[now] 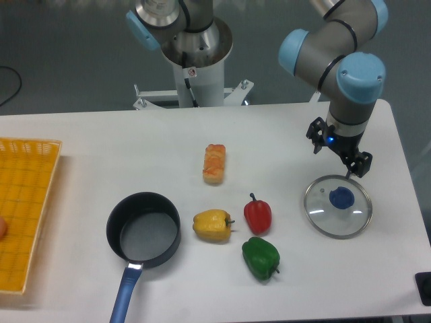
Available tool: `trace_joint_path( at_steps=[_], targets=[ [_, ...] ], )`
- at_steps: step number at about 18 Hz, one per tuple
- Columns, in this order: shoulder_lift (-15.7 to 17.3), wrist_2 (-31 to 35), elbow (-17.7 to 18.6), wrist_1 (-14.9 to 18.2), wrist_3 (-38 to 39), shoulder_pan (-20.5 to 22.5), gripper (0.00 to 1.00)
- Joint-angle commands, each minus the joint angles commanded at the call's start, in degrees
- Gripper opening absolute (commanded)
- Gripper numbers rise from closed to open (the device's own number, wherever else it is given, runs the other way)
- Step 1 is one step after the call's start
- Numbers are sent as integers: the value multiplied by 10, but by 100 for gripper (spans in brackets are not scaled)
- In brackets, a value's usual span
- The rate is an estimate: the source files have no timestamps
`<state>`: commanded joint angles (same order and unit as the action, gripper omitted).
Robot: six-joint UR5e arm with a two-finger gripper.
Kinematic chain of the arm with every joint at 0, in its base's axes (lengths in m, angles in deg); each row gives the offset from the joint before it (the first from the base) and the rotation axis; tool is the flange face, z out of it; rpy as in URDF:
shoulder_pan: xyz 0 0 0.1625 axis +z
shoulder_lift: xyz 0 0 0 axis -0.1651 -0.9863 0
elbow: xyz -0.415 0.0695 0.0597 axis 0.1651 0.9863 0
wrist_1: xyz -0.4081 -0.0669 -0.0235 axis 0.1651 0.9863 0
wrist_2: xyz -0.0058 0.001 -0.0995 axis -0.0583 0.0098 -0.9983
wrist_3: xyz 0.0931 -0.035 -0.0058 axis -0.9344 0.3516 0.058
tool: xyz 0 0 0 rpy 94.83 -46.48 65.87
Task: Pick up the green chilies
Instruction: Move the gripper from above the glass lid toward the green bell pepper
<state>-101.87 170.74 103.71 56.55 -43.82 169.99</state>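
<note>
The green chilies [260, 258], a glossy dark-green bell pepper, lie on the white table near the front, just below the red bell pepper [258, 214] and right of the yellow bell pepper [212, 225]. My gripper [340, 152] hangs at the right side of the table, well up and right of the green pepper, just above the glass lid [337, 206]. Its fingers are spread apart and hold nothing.
A dark pot [143, 229] with a blue handle stands left of the peppers. A bread roll [214, 163] lies in the middle. A yellow basket [23, 208] sits at the left edge. The robot base [190, 60] is at the back.
</note>
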Motion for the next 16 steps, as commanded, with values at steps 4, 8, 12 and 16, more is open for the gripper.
trace_joint_path(
  at_steps=[4, 8, 12, 16],
  targets=[
    [1, 1, 1, 0, 0, -1, 100],
    [4, 1, 2, 0, 0, -9, 100],
    [18, 1, 7, 4, 13, -39, 100],
    [18, 1, 8, 4, 48, -81, 100]
  ],
)
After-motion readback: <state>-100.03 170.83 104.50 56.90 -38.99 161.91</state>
